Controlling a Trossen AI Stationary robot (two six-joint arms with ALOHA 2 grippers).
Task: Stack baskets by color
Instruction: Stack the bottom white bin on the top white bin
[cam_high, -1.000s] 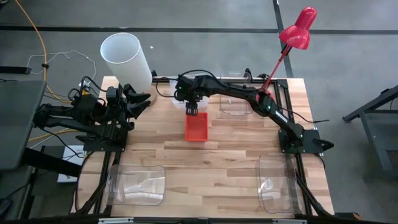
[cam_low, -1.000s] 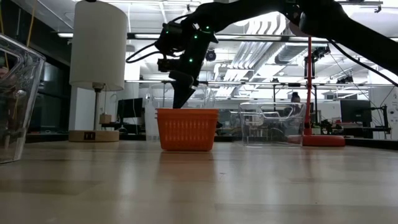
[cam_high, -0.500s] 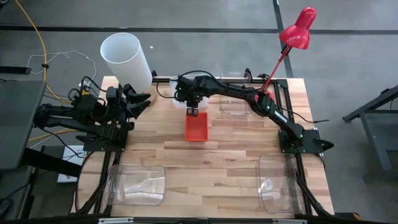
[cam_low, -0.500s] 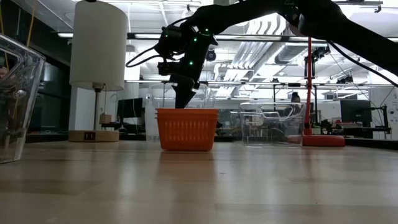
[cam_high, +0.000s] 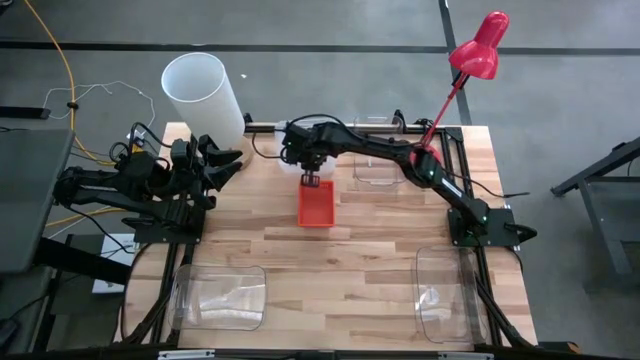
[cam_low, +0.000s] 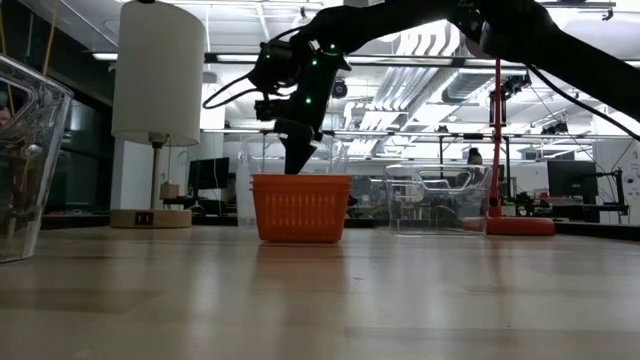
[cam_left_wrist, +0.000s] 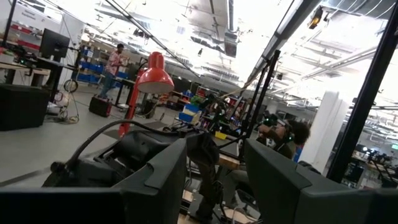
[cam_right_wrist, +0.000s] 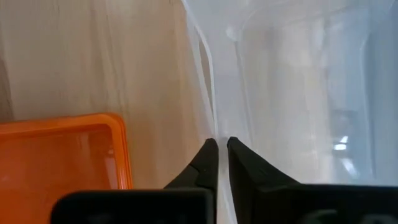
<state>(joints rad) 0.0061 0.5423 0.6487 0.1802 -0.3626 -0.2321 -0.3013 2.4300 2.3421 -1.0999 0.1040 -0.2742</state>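
Observation:
An orange basket stands on the table at the far middle, also seen in the low view. Just beyond its far end stands a clear bin. My right gripper points steeply down there and is shut on that bin's rim, with the orange basket's corner close beside it. My left gripper waits open above the table's left edge, holding nothing. My right gripper pinches the clear bin's thin upper rim between its two fingers, one on each face of the wall. The fingers come from above, slanting down. The bin sits beside the orange basket, its wall upright.
A second clear bin sits at the far right. Two larger clear bins stand at the near left and near right. A white cylinder and a red lamp stand at the far edge.
My right gripper has shut on the clear bin's rim without shifting its place. The orange basket and the bins have stayed where they were.

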